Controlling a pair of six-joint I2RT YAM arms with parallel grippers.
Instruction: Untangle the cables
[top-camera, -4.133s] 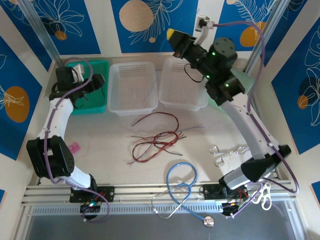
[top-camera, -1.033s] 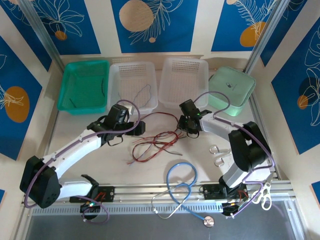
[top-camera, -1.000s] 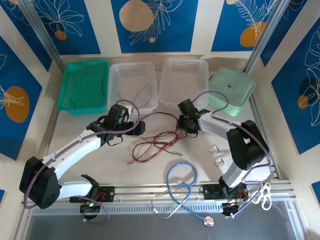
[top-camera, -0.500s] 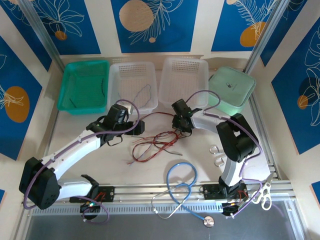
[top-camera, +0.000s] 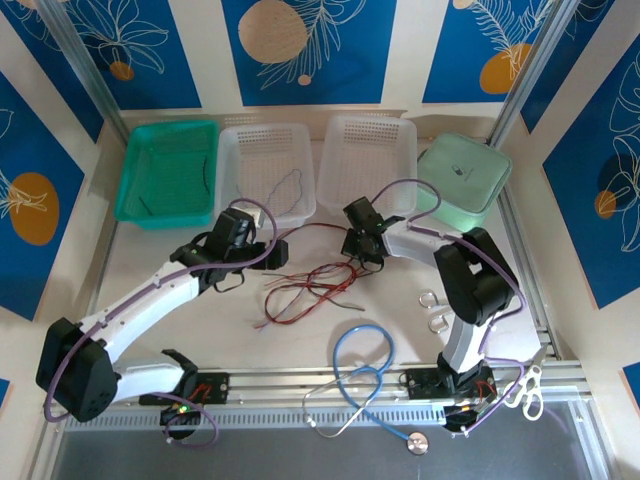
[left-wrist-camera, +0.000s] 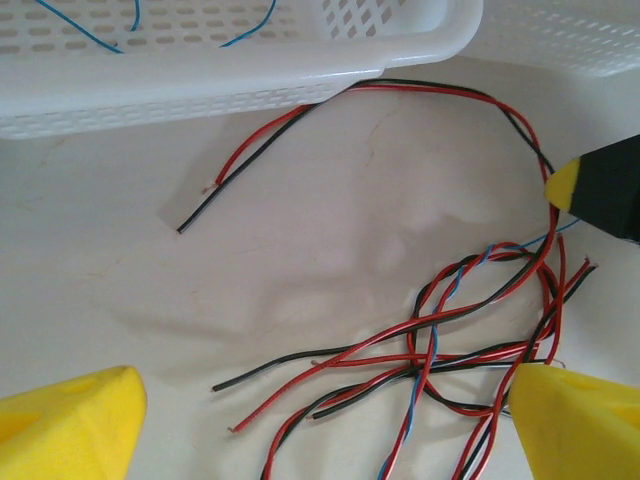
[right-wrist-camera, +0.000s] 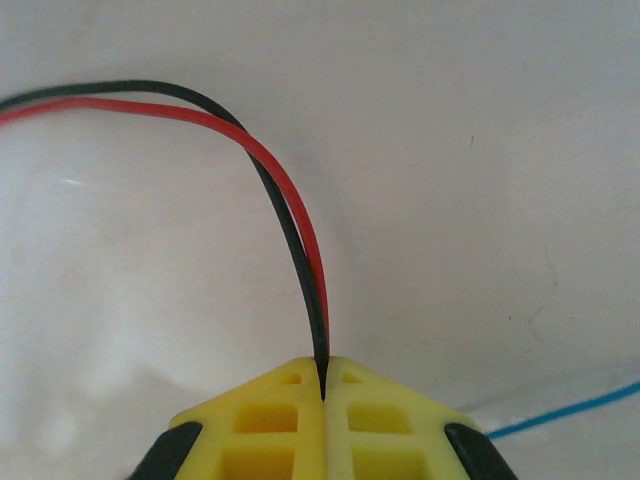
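The red-and-black pair is being clamped at the tips of the right gripper, jaws together. The tangled cables are lying just ahead of the empty left gripper, jaws spread. Pulling now risks the unrestrained tangle being dragged or tightened. A second earlier, the right jaws were apart.

Blue panels painted with white leaves and orange and tan discs wrap the back and both sides, with cream strips between them. Slanted metal posts rise at the rear corners. The pale desk sits evenly lit, a slotted metal rail running along its near edge.
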